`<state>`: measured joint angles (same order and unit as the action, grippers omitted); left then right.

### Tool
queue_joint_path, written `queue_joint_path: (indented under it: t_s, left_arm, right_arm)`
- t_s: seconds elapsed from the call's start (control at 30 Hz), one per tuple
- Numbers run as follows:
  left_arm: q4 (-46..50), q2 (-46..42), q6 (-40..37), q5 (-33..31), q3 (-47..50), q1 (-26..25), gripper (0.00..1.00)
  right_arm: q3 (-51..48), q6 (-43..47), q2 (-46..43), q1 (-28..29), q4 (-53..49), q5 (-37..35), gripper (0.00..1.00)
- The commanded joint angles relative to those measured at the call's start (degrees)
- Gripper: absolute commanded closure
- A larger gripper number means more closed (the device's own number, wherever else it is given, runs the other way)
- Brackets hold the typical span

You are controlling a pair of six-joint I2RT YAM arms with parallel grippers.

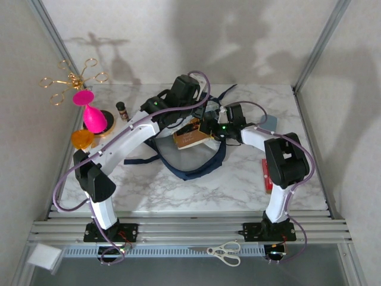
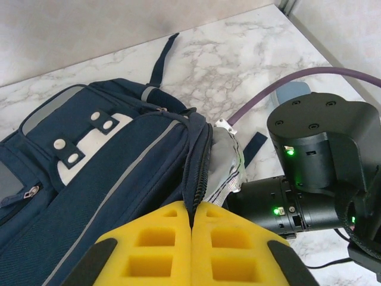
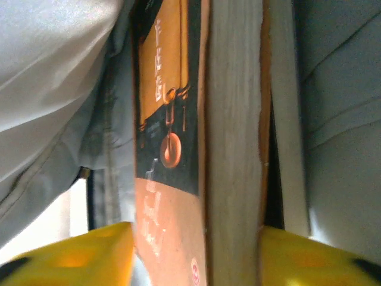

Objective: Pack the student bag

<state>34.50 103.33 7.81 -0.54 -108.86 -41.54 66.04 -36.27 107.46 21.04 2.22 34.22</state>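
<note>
In student bag [image 2: 119,179] — right end effector [image 3: 193,238] flanks book [image 3: 232,119], grip unclear; left [image 2: 191,208] pinches rim [image 2: 196,155].

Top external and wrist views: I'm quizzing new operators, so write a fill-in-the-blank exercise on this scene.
The left gripper pinches the zippered rim of the ___.
The right gripper straddles an orange-and-black ___.
Near the arm bases lies a pair of ___.
Missing: student bag; book; scissors.

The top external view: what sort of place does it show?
Most likely a lab robot test bench: left arm and right arm bolted to a metal rail, a marble-pattern table, plain white panel walls, and a student bag.
</note>
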Motion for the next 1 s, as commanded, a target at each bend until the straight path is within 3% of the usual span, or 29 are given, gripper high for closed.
queue_joint_path:
  t_s: [0.0,0.07,0.2,0.37,0.47,0.63,0.8,0.97]
  left_arm:
    - [-7.8,-1.4,1.9,-3.0,-2.9,-0.4,1.0]
    - [-8.2,-1.4,1.7,-3.1,-2.7,-0.4,1.0]
    - [-8.3,-1.0,2.3,-2.1,-2.5,-0.4,1.0]
    - [-8.7,-0.9,3.4,-0.2,-1.4,-0.5,1.0]
    - [-9.3,-1.4,4.6,0.4,-0.4,-0.5,1.0]
    - [-10.0,-2.0,7.3,1.0,1.0,-1.3,1.0]
    - [-14.1,-2.7,12.1,1.4,4.4,-2.7,1.0]
    - [-17.1,-2.0,15.8,0.3,5.0,-3.0,1.0]
  right_arm:
    - [-0.6,4.9,-5.2,0.1,-6.6,-8.3,0.34]
    - [-4.0,5.8,-9.5,1.2,-9.6,-13.7,0.33]
    - [-10.0,5.2,-15.2,5.2,-12.3,-17.9,0.33]
    - [-12.0,3.6,-13.4,10.8,-10.5,-20.6,0.52]
    - [-9.4,2.9,-8.2,11.6,-7.1,-19.5,0.65]
    - [-3.5,3.2,-2.2,11.4,0.3,-24.6,0.79]
    - [1.1,4.8,2.2,10.8,2.5,-27.1,0.84]
    - [-9.5,7.1,-8.2,9.2,4.7,-22.8,0.83]
